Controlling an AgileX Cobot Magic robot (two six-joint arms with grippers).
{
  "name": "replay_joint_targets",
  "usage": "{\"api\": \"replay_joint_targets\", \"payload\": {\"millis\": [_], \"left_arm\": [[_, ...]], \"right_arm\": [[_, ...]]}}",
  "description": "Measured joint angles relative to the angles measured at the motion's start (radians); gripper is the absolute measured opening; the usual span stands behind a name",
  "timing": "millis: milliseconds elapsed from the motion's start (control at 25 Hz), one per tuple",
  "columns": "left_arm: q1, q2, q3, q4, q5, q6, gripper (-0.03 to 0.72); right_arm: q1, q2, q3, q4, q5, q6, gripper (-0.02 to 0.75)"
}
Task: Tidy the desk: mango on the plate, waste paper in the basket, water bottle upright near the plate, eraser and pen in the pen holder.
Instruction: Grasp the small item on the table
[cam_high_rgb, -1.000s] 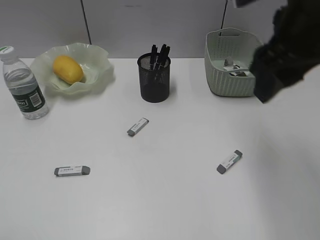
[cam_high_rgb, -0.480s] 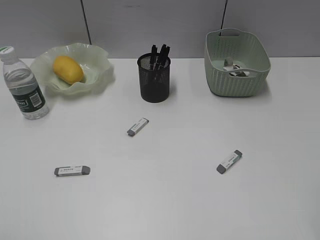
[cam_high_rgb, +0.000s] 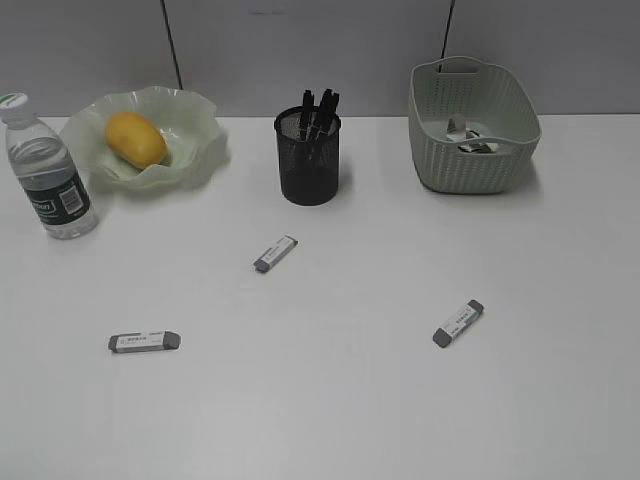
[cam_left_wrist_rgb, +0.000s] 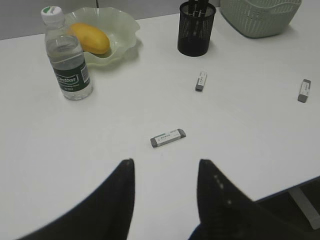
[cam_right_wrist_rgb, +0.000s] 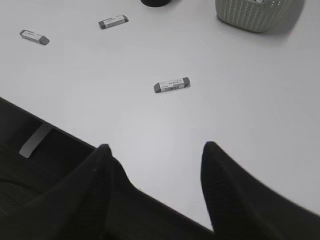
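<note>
The mango (cam_high_rgb: 136, 138) lies in the wavy-rimmed plate (cam_high_rgb: 195, 125) at the back left of the desk (cam_high_rgb: 350, 400). The water bottle (cam_high_rgb: 48, 175) stands upright beside the plate. The black pen holder (cam_high_rgb: 308, 160) holds pens (cam_high_rgb: 318, 110). The waste paper (cam_high_rgb: 468, 137) lies in the basket (cam_high_rgb: 470, 165) at the back right. Three erasers lie on the desk: left (cam_high_rgb: 144, 342), middle (cam_high_rgb: 276, 253), right (cam_high_rgb: 458, 323). My left gripper (cam_left_wrist_rgb: 165, 162) is open and empty, above the desk near the left eraser (cam_left_wrist_rgb: 168, 138). My right gripper (cam_right_wrist_rgb: 156, 146) is open and empty over the desk's front edge.
A grey partition wall runs behind the desk. The desk's front edge and a dark drop below it show in the right wrist view (cam_right_wrist_rgb: 45, 125). Neither arm shows in the exterior view.
The right arm, which blocked the basket's right side a second ago, has drawn out of the exterior view. The objects have not moved.
</note>
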Motion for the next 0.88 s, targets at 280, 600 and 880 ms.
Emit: {"api": "replay_joint_targets", "payload": {"millis": [280,600,880], "left_arm": [[0.000,0.000,0.000,-0.001,-0.001,0.000,0.319],[0.000,0.107,-0.015,-0.004,-0.143,0.000,0.319],[0.000,0.451,-0.073,-0.005,-0.258,0.017,0.319]], "right_arm": [[0.000,-0.090,0.079,0.003,0.014,0.029,0.450],[0.000,-0.090,0.085,-0.047,0.014,0.090,0.450],[0.000,-0.090,0.085,-0.050,0.014,0.099,0.449]]}}
